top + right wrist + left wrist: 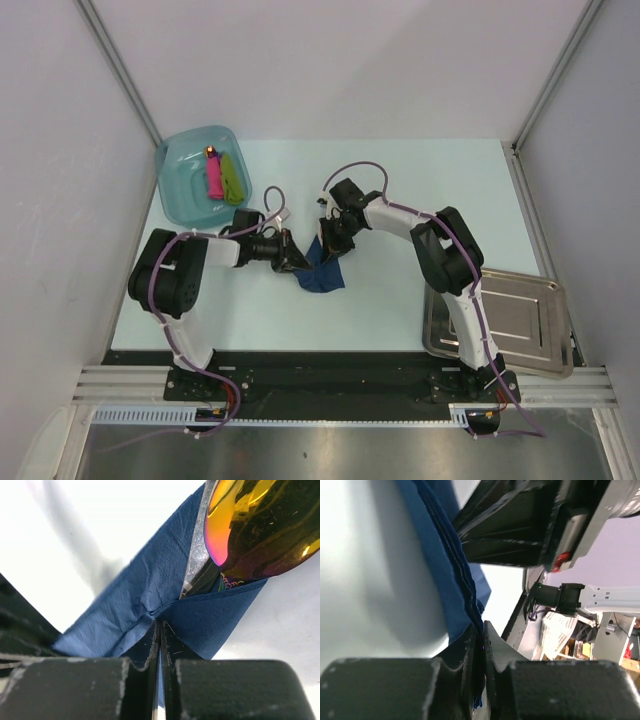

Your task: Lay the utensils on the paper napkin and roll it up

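The navy-blue paper napkin (322, 272) lies crumpled and partly folded at the table's middle, between the two grippers. My left gripper (296, 258) is shut on the napkin's left edge; in the left wrist view the blue folds (451, 555) run down into the pinched jaws (483, 635). My right gripper (330, 238) is shut on a fold of the napkin (150, 587) from the far side. In the right wrist view a shiny orange-gold utensil (260, 525) pokes out of the napkin's fold. Another small orange-gold piece (211, 152) lies in the teal tub.
A pale teal plastic tub (178, 185) stands at the back left with a pink rolled napkin and a lime-green rolled napkin in it. A steel tray (530, 325) sits at the front right, beside the right arm's base.
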{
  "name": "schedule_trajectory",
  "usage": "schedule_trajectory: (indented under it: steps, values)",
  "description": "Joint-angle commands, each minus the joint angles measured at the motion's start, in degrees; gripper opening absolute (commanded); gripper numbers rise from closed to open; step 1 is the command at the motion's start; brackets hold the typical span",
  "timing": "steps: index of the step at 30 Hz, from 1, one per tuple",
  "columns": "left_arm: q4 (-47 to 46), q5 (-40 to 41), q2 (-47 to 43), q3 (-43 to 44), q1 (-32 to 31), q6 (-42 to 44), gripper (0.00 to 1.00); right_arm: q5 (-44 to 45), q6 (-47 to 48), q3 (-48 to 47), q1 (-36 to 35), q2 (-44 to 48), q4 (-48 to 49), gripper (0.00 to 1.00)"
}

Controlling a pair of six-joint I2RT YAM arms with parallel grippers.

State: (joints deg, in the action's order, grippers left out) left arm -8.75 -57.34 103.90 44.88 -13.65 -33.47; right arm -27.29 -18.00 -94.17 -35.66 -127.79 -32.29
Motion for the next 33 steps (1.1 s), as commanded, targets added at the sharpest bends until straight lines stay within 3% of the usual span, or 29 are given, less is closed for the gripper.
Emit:
schedule_trajectory:
  steps: [1, 5, 10, 18, 25, 33]
  values:
    - [-3.46, -0.31, 1.21, 2.75, -2.43, -4.66, 0.13, 7.86, 1.56, 1.45, -0.46, -4.93, 0.92, 0.03]
    - [-7.68, 0.30, 4.20, 5.21, -5.06, -8.18, 0.15, 7.86, 1.30, 1.53, -0.46, -4.93, 0.83, 0.03]
    - [-4.36, 3.11, 7.28, 6.97, -5.86, -7.31, 0.13, 8.13, 1.30, 1.71, -0.20, -4.84, 0.74, 0.03]
    - [5.58, 5.22, 6.58, 10.92, -1.03, 1.03, 0.00, 7.51, 0.42, 1.18, -0.11, -5.02, 1.44, 0.03]
    - [17.70, 6.98, 8.25, 16.63, 0.81, 11.31, 0.00, 7.25, -2.30, -0.57, -0.73, -5.89, 2.58, 0.04]
    - [24.30, 9.09, 9.39, 22.17, 2.40, 18.00, 0.00, 9.36, -4.32, -2.86, -1.61, -6.60, 2.50, 0.06]
